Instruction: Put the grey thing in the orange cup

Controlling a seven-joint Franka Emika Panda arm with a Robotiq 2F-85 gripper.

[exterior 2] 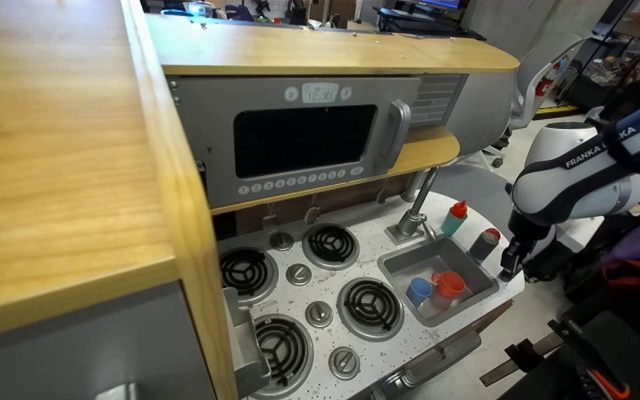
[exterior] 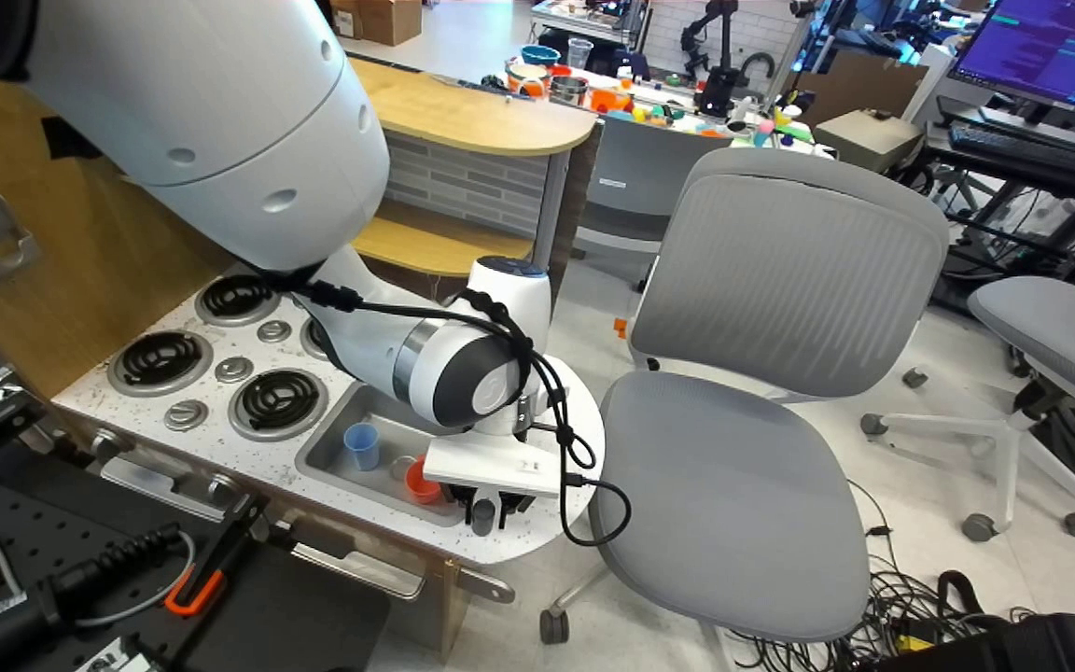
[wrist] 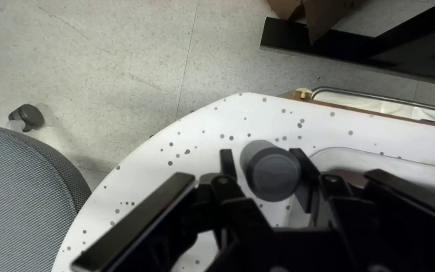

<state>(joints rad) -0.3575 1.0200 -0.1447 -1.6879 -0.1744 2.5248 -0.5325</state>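
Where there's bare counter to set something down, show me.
Bare: the rounded end of the counter, between tool and curved edge; a small patch between the faucet and nearest back burner. Crowded: around the grey piece, flanked by the tool; the sink, holding blue cup and orange cup; beside it, teal bottle and grey bottle.

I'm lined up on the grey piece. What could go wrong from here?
In the wrist view, the grey piece looks off-centre between the fingers, with a gap on one side, so closing the end effector might shove or tip it.

It stands near the edge of the counter; nudged, it could drop off.

The blue cup sits close beside the orange cup in the sink, so a misplaced release might hit it.
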